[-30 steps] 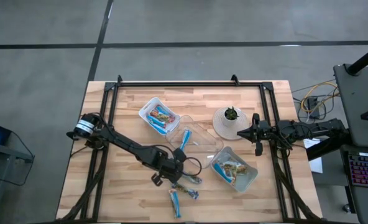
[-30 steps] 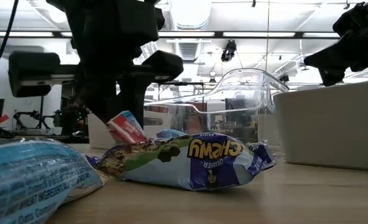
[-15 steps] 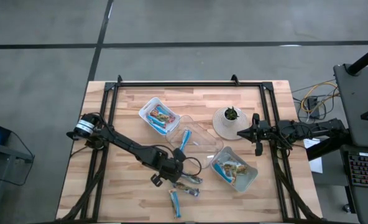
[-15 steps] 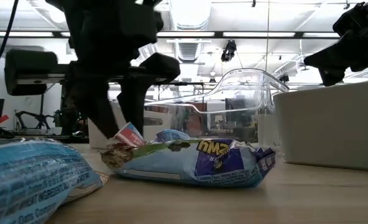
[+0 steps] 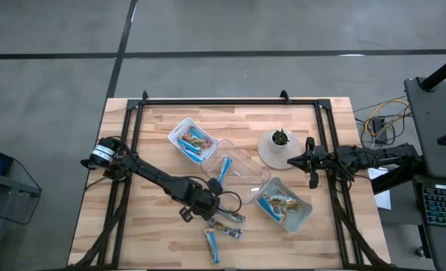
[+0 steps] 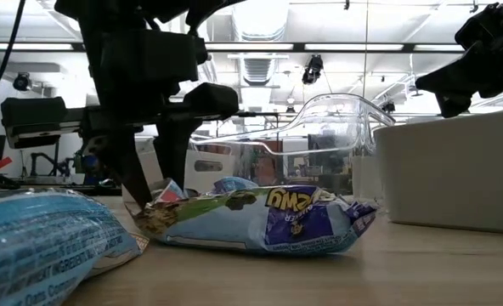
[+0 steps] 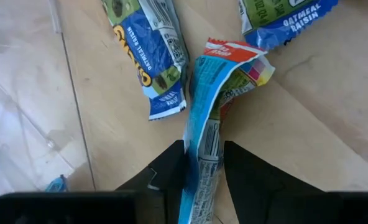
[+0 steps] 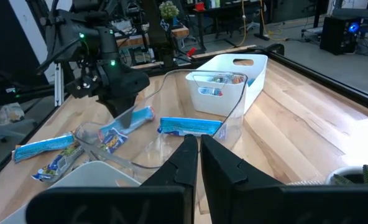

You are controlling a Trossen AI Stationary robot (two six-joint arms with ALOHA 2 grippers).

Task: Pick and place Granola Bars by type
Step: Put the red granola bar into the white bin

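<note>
The table (image 5: 163, 132) carries three trays; a white tray (image 5: 192, 140) sits at about eleven o'clock from the centre with bars in it; a clear tray (image 5: 242, 172) sits at the centre with one blue bar (image 5: 224, 168) inside; another white tray (image 5: 285, 205) at four o'clock holds more bars; a potted plant (image 5: 278, 147) stands at about two o'clock. The left arm reaches in from nine o'clock, its left gripper (image 7: 204, 163) down between seven and eight o'clock of the clear tray; its fingers stand a little apart with a light-blue bar (image 7: 207, 124) between them, seemingly pinched lightly, its far end on the wood. Loose bars (image 5: 226, 224) lie just beside it, one more (image 5: 212, 245) at six o'clock. The right gripper (image 8: 198, 155) waits at three o'clock, fingers nearly together, holding nothing.
</note>
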